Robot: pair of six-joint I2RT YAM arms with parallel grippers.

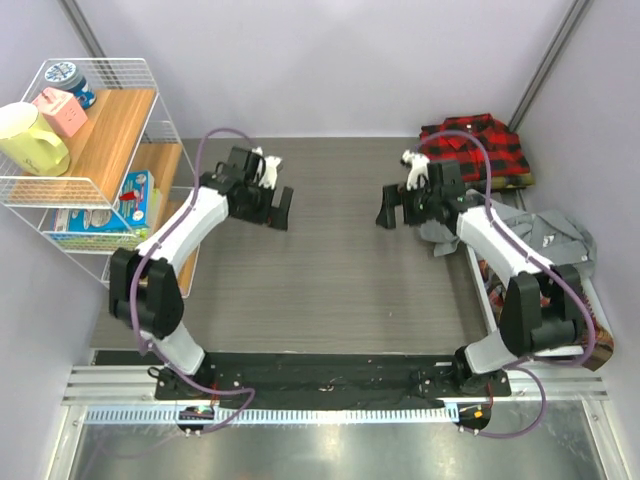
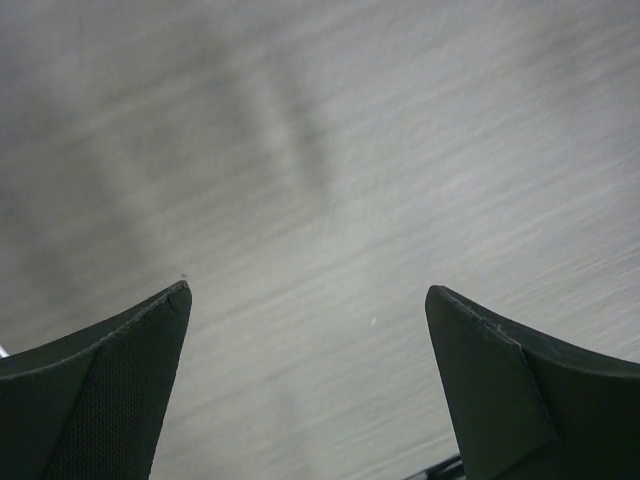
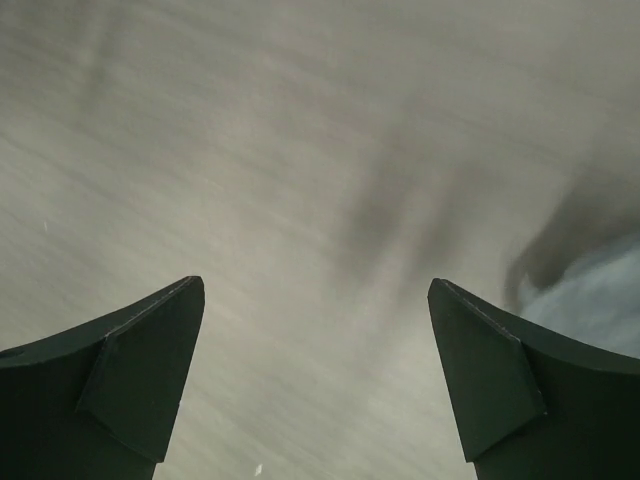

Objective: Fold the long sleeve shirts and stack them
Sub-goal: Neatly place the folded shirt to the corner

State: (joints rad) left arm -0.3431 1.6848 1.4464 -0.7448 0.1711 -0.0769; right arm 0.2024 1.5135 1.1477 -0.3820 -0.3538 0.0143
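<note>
The red-and-black check shirt (image 1: 470, 142) lies folded at the table's far right corner, at about 1 o'clock on the table (image 1: 330, 285). By the look of it, it is the base of your stack. The grey shirt (image 1: 550, 232) sits rumpled at the right edge, at about 3 o'clock, partly hidden behind the right arm, and it looks like the next one to fold. The heap spreads more along the 9-to-3 line than the 12-to-6 line, though no clear long axis shows (collar and sleeves are too bunched to pick out). Your right gripper (image 1: 405, 212) hangs over bare tabletop with its fingers wide apart and nothing between them. From it, the grey shirt lies between 3 and 4 o'clock and close by, and the red one lies between 1 and 2 o'clock. The right wrist view shows only table between the fingers, with a pale blurred patch at its right edge that may be the grey cloth. Your left gripper (image 1: 268, 208) is also spread wide and holds nothing. It hovers on the left half of the table, well apart from both shirts, so the right arm is the nearer one to use. A wire rack (image 1: 100, 62) stands at 10 o'clock, away from all of this.
</note>
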